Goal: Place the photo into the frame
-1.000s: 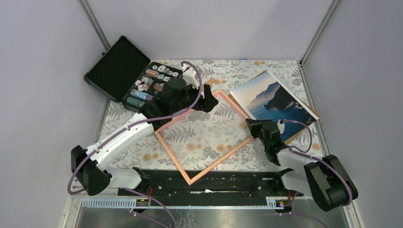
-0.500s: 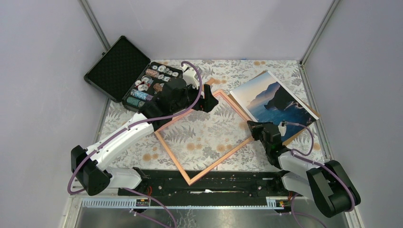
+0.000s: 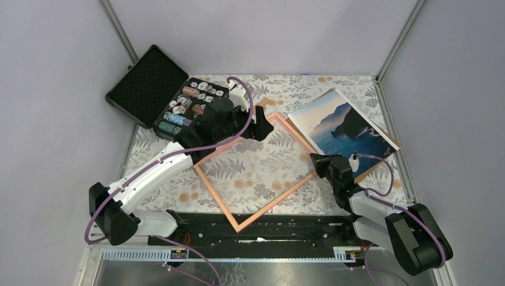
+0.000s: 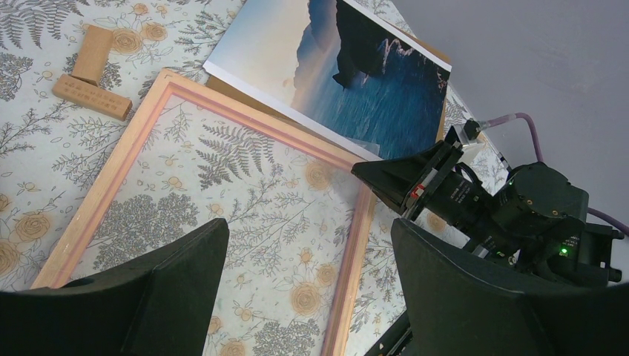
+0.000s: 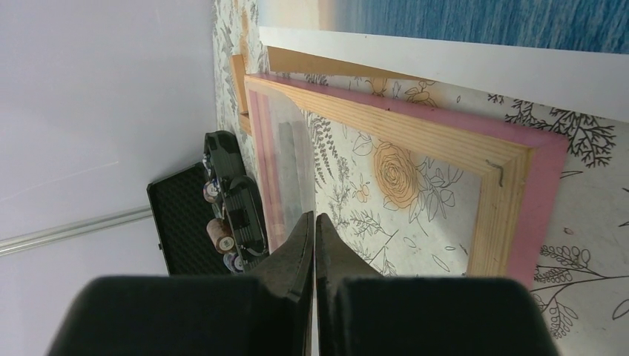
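While the right gripper (image 3: 317, 161) holds its fingers pressed together by the right corner of the frame (image 3: 277, 202), the photo (image 3: 345, 122) lies just outside them.
Face up on a brown board (image 5: 319, 63), the photo has its long edge running past those fingers, alongside the frame's rail; the left gripper (image 3: 261, 126), fingers spread wide and empty, hangs over the frame's far corner, farther from the photo, so the right arm looks better placed.

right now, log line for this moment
left tool open over frame | right tool shut on edge of thin clear sheet, by frame corner | photo outside frame
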